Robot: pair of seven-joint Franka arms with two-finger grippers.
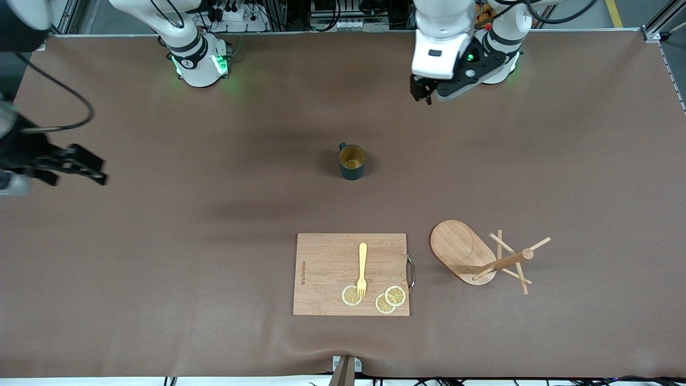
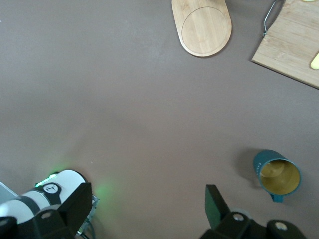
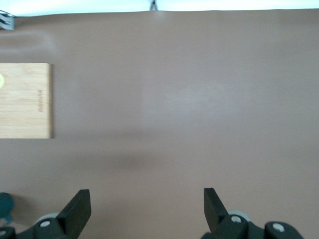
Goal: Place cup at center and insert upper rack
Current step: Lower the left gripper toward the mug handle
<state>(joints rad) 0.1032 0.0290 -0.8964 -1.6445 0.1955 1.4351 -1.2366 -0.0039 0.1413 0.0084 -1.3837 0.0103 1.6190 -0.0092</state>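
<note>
Above bare brown table near its own base, left gripper (image 1: 423, 95) hangs, fingers spread wide, holding nothing. Small dark teal ribbed cup (image 1: 352, 161) stands upright on table, nearer front camera than that gripper's spot, well apart from it. Right gripper (image 1: 72, 166) over table's right-arm end, fingers spread, empty, well apart from cup. Light wooden mug-tree rack (image 1: 485, 256) stands upright, nearer camera than cup, beside rectangular wooden cutting board (image 1: 327, 268).
</note>
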